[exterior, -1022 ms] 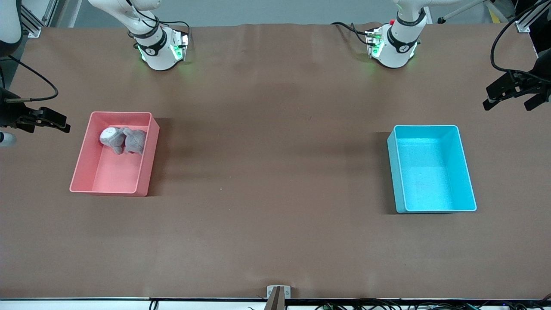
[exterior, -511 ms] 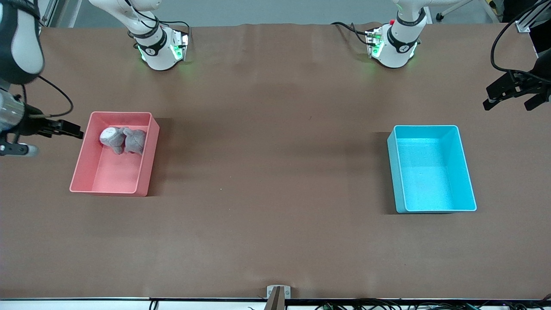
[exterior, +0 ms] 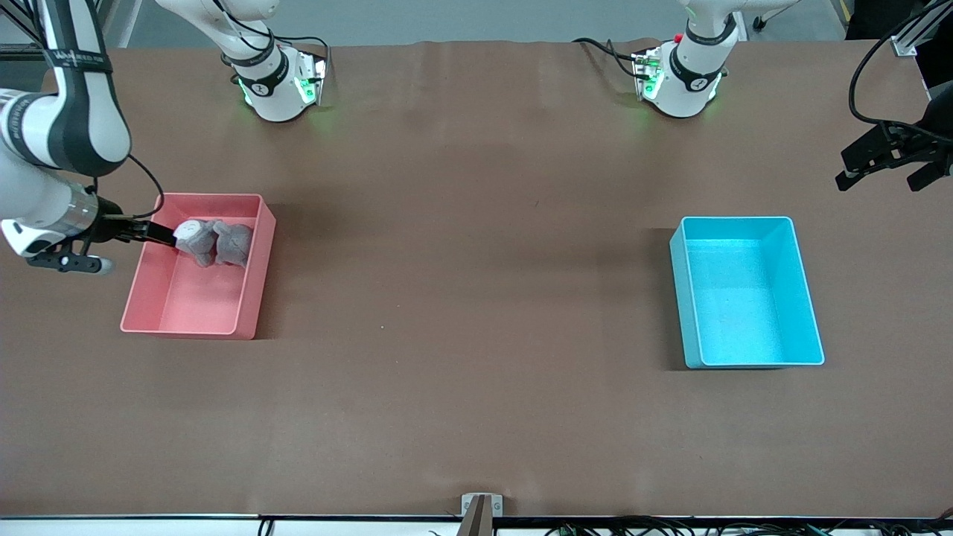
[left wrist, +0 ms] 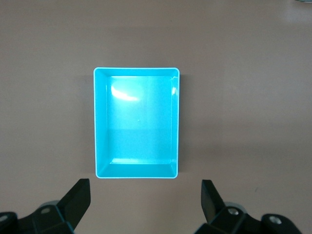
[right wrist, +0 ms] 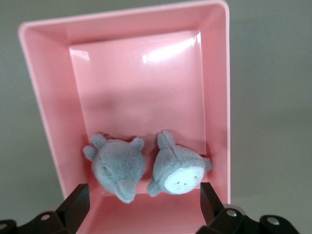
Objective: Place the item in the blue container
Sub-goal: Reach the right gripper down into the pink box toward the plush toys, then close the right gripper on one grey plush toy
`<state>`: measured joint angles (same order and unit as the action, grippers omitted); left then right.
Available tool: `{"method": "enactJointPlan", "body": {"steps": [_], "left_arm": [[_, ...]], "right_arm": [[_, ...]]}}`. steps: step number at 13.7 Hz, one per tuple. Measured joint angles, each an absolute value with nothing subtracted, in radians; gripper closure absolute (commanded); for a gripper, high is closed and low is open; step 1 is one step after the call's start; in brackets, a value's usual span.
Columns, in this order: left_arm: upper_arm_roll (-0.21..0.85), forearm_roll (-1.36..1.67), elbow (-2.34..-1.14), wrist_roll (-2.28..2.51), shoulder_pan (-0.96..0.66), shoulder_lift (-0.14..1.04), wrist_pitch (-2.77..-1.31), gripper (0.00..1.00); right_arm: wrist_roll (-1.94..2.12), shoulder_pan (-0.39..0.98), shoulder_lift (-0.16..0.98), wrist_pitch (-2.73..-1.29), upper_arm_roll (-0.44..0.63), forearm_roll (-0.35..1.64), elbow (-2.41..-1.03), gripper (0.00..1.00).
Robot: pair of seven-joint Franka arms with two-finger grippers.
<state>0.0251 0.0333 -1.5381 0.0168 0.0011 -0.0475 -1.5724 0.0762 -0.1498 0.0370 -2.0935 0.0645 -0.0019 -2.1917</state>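
While the left gripper [exterior: 886, 160] waits with its fingers spread out over the table's edge near the blue container [exterior: 747, 291], the right gripper [exterior: 153, 233] hangs over the rim of the pink bin [exterior: 197, 265], fingers apart and holding nothing. Two little gray plush toys [exterior: 214, 242] sit side by side in that pink bin, at the end closest to the robot bases. Blue container sits at the left arm's end of the table.

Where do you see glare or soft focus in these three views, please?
Left wrist view: a bright glare patch on the blue container floor. Right wrist view: a white streak on the pink bin floor; the plush toys look slightly soft. Front view: even light, with soft shadows beside both bins.
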Motion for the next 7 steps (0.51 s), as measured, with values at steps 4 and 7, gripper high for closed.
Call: {"method": "enactJointPlan", "body": {"steps": [4, 7], "left_arm": [[0.025, 0.033, -1.538, 0.017, 0.001, -0.048, -1.572, 0.0], [0.025, 0.033, -1.538, 0.017, 0.001, -0.048, -1.572, 0.0]], "right_arm": [[0.069, -0.201, 0.036, -2.199, 0.066, -0.002, -2.299, 0.0], [-0.013, -0.204, 0.036, -2.257, 0.062, -0.002, -2.362, 0.0]]}}
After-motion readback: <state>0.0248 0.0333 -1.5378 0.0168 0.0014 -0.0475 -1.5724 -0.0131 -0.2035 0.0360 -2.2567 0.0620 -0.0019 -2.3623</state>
